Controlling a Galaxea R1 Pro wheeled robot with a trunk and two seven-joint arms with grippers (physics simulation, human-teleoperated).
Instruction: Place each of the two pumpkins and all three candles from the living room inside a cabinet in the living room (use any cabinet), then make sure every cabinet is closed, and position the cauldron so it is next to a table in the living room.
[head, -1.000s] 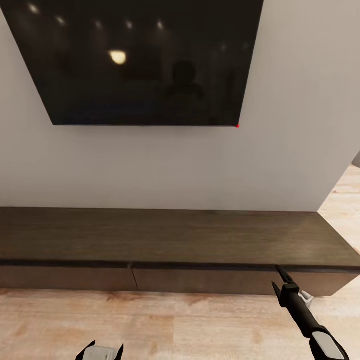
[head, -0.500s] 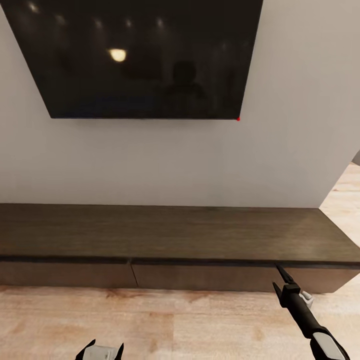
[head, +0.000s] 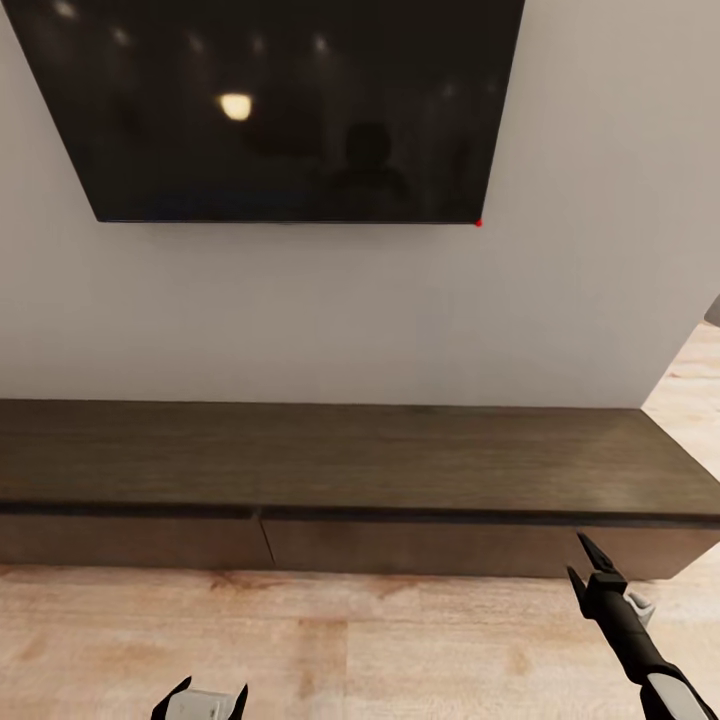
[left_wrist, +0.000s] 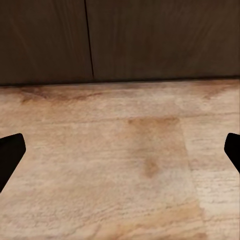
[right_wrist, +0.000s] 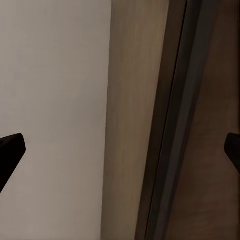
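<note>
Our right pincer (head: 590, 560), spread and empty, hung just before the cabinet (head: 330, 470) front, which ran crosswise; the left pincer (head: 205, 695), also spread, sat lower, farther off.

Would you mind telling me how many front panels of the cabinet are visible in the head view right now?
2 on the cabinet: the left panel and the right panel, partly behind the right gripper. More may lie beyond the frame's left edge.

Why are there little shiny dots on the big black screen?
In the head view, the TV is glossy, so it mirrors the room's ceiling lights as glare spots, one bigger and yellowish. In the left wrist view, the cabinet fronts look dull and shadowed.
</note>
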